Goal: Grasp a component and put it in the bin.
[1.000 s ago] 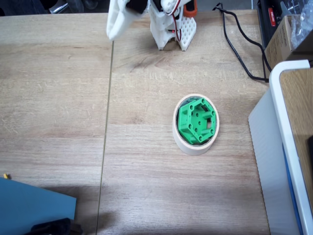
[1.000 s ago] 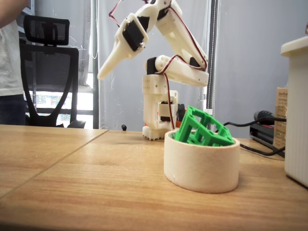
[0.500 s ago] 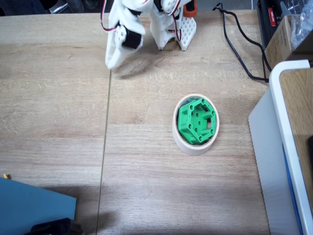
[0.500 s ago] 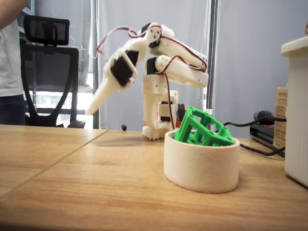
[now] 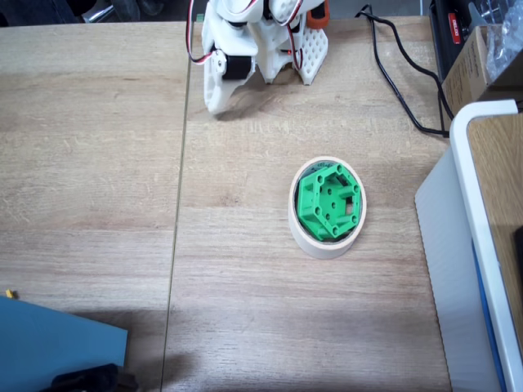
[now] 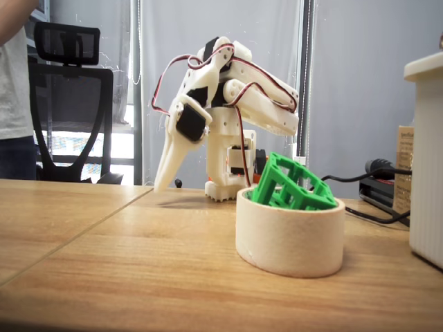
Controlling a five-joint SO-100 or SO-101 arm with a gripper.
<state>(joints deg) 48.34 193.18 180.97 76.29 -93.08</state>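
Observation:
The green hexagonal component (image 5: 328, 202) lies tilted inside the cream tape-roll bin (image 5: 305, 234), its upper frame (image 6: 293, 183) sticking up above the bin's wall (image 6: 289, 235). The white gripper (image 5: 213, 104) is folded back near the arm's base, far up and left of the bin in both fixed views, its tip (image 6: 160, 185) pointing down just above the table. Its fingers look closed together with nothing between them.
A tall white-edged box (image 5: 474, 245) stands along the right side. Black cables (image 5: 400, 73) trail at the back right. A blue sheet (image 5: 57, 347) lies at the front left corner. An office chair (image 6: 69, 104) and a person's arm stand behind the table.
The arm has folded down and drawn back toward its base; the gripper tip dropped from high up to near the tabletop. Component and bin have not moved.

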